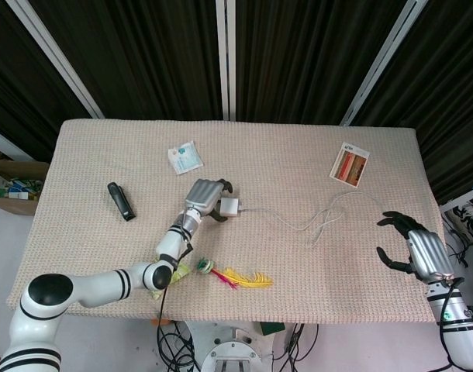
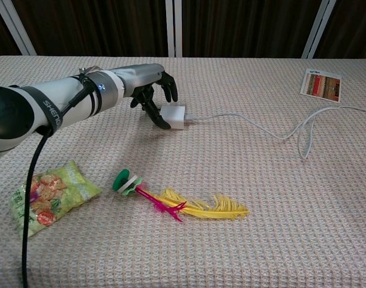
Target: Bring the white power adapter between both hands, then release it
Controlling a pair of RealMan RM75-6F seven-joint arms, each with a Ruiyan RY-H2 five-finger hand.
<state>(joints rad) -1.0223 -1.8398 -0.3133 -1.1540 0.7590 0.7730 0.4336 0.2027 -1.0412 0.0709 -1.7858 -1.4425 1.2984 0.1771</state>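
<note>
The white power adapter point(image 1: 230, 207) point(image 2: 174, 116) lies flat on the woven table mat, left of centre. Its white cable point(image 1: 314, 225) point(image 2: 303, 135) trails off to the right in loops. My left hand point(image 1: 205, 198) point(image 2: 148, 90) hovers just left of the adapter, with its fingers curved over it and apart from it. The thumb tip sits against the adapter's left side, and nothing is held. In the head view my right hand point(image 1: 415, 252) hangs at the table's far right edge with its fingers spread and empty. The chest view does not show it.
A yellow and pink feather shuttlecock point(image 1: 236, 276) point(image 2: 183, 204) and a green snack bag point(image 2: 45, 195) lie near the front. A black clip-like object point(image 1: 121, 201), a white packet point(image 1: 184, 157) and a striped card point(image 1: 350, 164) point(image 2: 320, 84) are spread around the table.
</note>
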